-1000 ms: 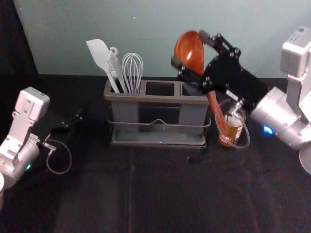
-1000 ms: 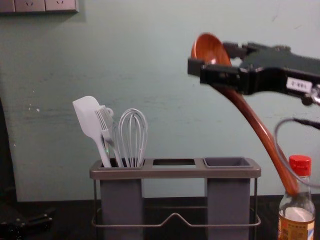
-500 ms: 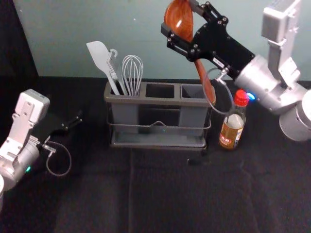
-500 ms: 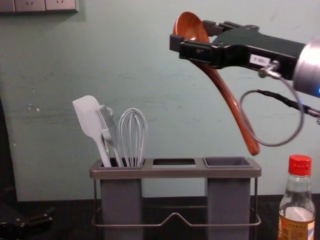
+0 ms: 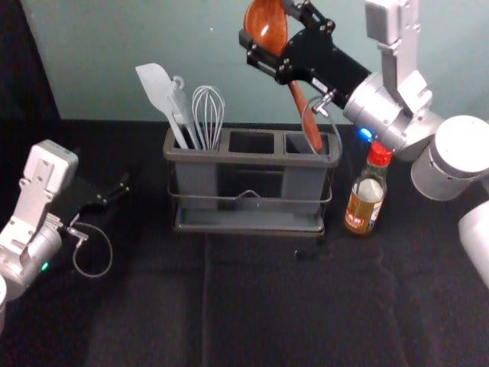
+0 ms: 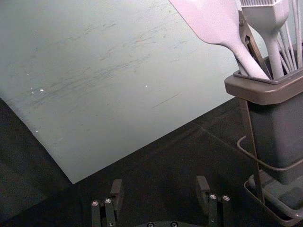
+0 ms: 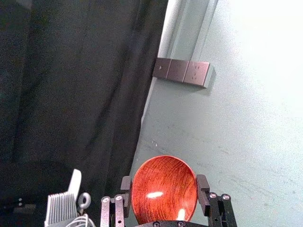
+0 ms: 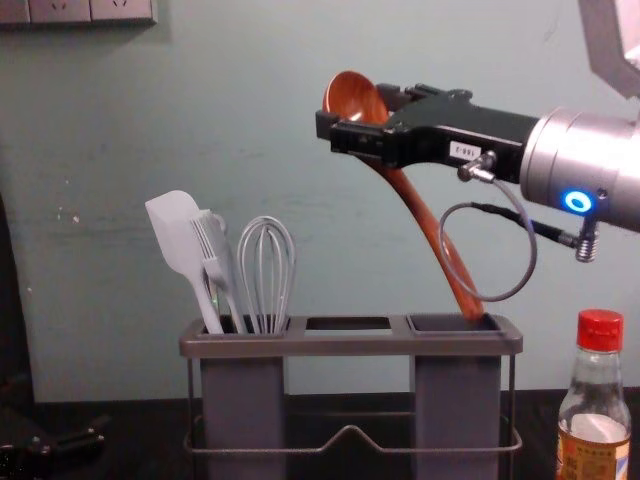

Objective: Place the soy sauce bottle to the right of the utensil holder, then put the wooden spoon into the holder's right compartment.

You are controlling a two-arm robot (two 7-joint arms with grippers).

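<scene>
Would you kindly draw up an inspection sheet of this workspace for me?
Surface: black cloth, creased in front.
Job's things: sauce bottle upright, right of the utensil holder; wooden spoon tilted, bowl up, handle end at the right compartment's opening.
Clutter: spatula, brush and whisk in the left compartment; a small dark patch before the holder, unidentifiable.
Grippers: right gripper shut on the spoon's bowl above the holder; left gripper open, empty, left of it.
Cables: a loop at each wrist.
Surroundings: scuffed wall, sockets.
</scene>
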